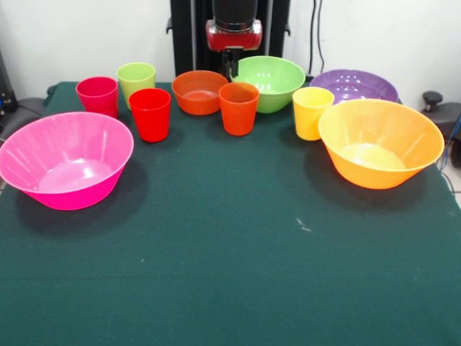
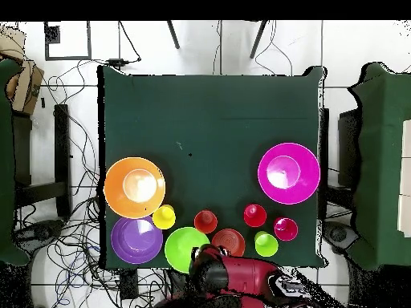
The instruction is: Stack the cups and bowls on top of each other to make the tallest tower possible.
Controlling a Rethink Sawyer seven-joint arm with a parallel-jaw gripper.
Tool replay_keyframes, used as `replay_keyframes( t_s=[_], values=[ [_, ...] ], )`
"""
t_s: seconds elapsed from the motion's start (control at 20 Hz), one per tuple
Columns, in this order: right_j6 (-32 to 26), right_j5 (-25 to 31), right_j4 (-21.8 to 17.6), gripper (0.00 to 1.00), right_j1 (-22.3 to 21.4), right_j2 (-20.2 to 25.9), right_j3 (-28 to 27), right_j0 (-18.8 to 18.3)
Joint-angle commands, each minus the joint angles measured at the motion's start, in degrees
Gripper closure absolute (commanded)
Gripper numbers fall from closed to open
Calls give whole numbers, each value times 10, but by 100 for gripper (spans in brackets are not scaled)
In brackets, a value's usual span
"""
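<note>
Front view first, working from the near side back toward me: nothing is stacked yet, so as far as I can judge the tower hasn't been started at all. Nearest the camera sit the two big flared bowls, the pink bowl [image 1: 66, 159] on one side and the orange-yellow bowl [image 1: 381, 142] on the other, well apart with bare green table [image 1: 230, 274] between them. Behind those comes a loose row of tumblers: red cup [image 1: 150, 114], orange cup [image 1: 238, 107] and yellow cup [image 1: 312, 112], the yellow one just beside the orange-yellow bowl. A bit further back are the crimson cup [image 1: 97, 95] and lime green cup [image 1: 136, 81], close together, then the small orange-red bowl [image 1: 199, 91], the green bowl [image 1: 269, 83] and the purple bowl [image 1: 354, 86] along the far edge by my pedestal. Count check: five cups, five bowls, ten pieces, all upright and open side up, each standing on its own, and the overhead view agrees on that. My gripper [image 1: 232, 70] hangs at the back between the orange-red bowl and the green bowl, holding the green bowl by its rim; I honestly can't tell how far apart the tips are, since they're mostly hidden behind the bowl rims. So everything's left to do. My guess is the wide bowls want to go at the bottom and the cups up top, but that's just my read.
</note>
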Motion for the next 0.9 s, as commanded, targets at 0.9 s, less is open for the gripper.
replay_keyframes(
  t_s=[0.9],
  values=[
    [41, 200, 49, 100, -201, 94, 16, -17]
  ],
)
